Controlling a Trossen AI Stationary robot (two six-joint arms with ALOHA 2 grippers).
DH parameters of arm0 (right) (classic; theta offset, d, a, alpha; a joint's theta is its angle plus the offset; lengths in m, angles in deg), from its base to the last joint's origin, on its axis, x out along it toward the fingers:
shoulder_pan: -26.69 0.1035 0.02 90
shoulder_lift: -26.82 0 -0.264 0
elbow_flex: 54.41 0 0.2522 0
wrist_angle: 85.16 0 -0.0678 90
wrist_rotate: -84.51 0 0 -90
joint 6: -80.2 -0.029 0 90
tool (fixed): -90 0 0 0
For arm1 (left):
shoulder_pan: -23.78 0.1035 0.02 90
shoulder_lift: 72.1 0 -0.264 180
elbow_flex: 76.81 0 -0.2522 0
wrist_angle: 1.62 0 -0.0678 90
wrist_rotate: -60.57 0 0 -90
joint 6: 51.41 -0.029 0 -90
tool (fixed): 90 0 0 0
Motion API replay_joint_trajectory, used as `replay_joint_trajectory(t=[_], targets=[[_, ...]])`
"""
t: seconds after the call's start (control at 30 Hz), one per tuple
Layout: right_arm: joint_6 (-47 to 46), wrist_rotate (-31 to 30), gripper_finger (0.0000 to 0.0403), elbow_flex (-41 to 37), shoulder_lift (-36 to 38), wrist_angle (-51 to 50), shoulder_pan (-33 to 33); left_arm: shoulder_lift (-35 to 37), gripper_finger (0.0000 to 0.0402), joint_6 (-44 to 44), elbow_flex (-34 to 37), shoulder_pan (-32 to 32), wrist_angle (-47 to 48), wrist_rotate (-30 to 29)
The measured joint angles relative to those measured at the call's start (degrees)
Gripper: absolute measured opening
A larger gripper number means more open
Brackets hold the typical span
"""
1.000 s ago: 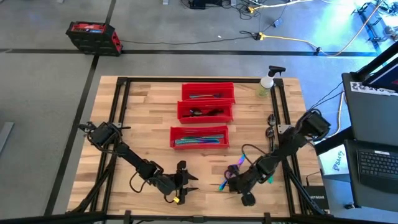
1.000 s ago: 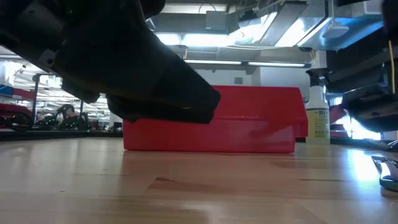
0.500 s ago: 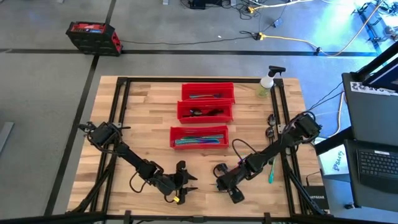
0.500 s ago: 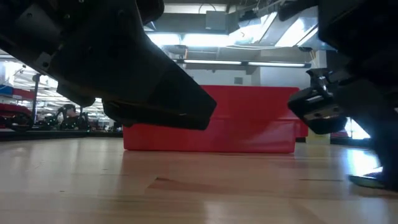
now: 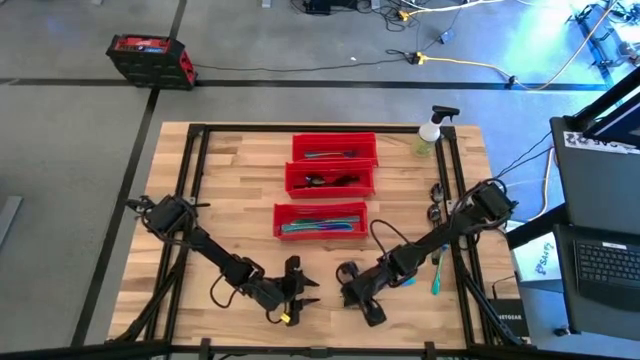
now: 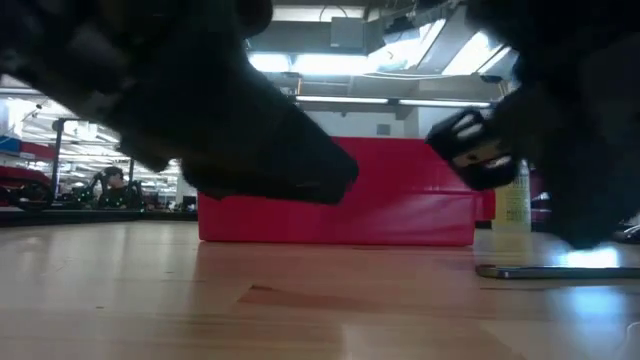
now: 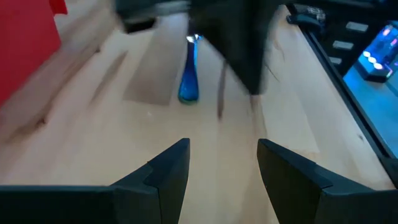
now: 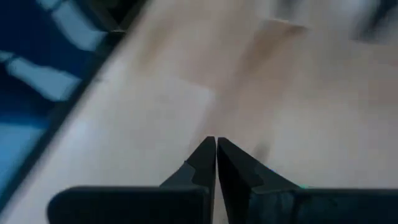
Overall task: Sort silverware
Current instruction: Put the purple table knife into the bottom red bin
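The right end effector (image 5: 347,283) sits low over the desk (image 5: 240,180), on the near side of the nearest red bin (image 5: 320,220). Its two fingers (image 8: 208,163) are closed on a thin utensil. The left end effector (image 5: 308,292) hangs just beside it, also nearer than that bin. Its fingers (image 7: 171,169) stand apart with a clear gap and hold nothing.

In the left wrist view a blue utensil (image 7: 188,78) lies flat on the desk, ahead of the left end effector's open fingers and clear of them. It has a rounded blue end and a slim handle, partly hidden behind the dark blur of the other arm. A teal utensil (image 5: 436,281) lies on the desk beside the right arm, well to the right of the nearest red bin and apart from both end effectors.

The nearest red bin holds several iridescent blue, teal and purple pieces lying lengthwise. The middle bin (image 5: 330,179) holds darker pieces. The far bin (image 5: 335,148) holds a few slim ones. In the low view the right end effector holds the thin utensil (image 6: 555,271) just over the desk.
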Motion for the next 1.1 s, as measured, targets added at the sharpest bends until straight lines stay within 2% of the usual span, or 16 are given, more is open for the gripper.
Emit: replay_joint_trajectory(t=[0.07, 0.23, 0.33, 0.47, 0.6, 0.73, 0.9, 1.1], targets=[[-0.18, 0.57, 0.0, 2.57, 1.85, -5.71, 1.21, 0.0, 0.0175, -1.64, 0.0, 0.92, -2.15, 0.0], [-0.95, -4.01, 0.0, 7.39, 8.26, -20.51, 4.0, 0.0, 0.0186, -9.44, -2.71, 3.52, -3.97, 0.5], [-3.71, -10.34, 0.0, 7.53, 12.56, -23.95, 5.89, 0.0, 0.0212, -14.08, -4.7, 5.57, -3.67, 3.22], [-10.19, -21.81, 0.0, 4.73, 17.37, -28.59, 10.31, 0.0, 0.0258, -16.1, -6.53, 8.24, -3.54, 8.0], [-20.02, -31.51, 0.0, -2.36, 20.56, -26.03, 15.27, -0.29, 0.0289, -16.05, -7.21, 9.82, -3.3, 8.95], [-28.28, -37.86, 0.0, -9.19, 20.8, -20.33, 19.08, -1.39, 0.0296, -16.12, -8.55, 10.36, -3.18, 11.76], [-42.16, -37.8, 0.0, -14.91, 20.76, -22.01, 20.93, -4.36, 0.0296, -16.14, -12.34, 10.11, -3.53, 13.14], [-49.9, -37.75, 0.0, -19.77, 20.81, -21.02, 24.48, -10.45, 0.0296, -15.7, -18.03, 10.06, -3.17, 13.15]])
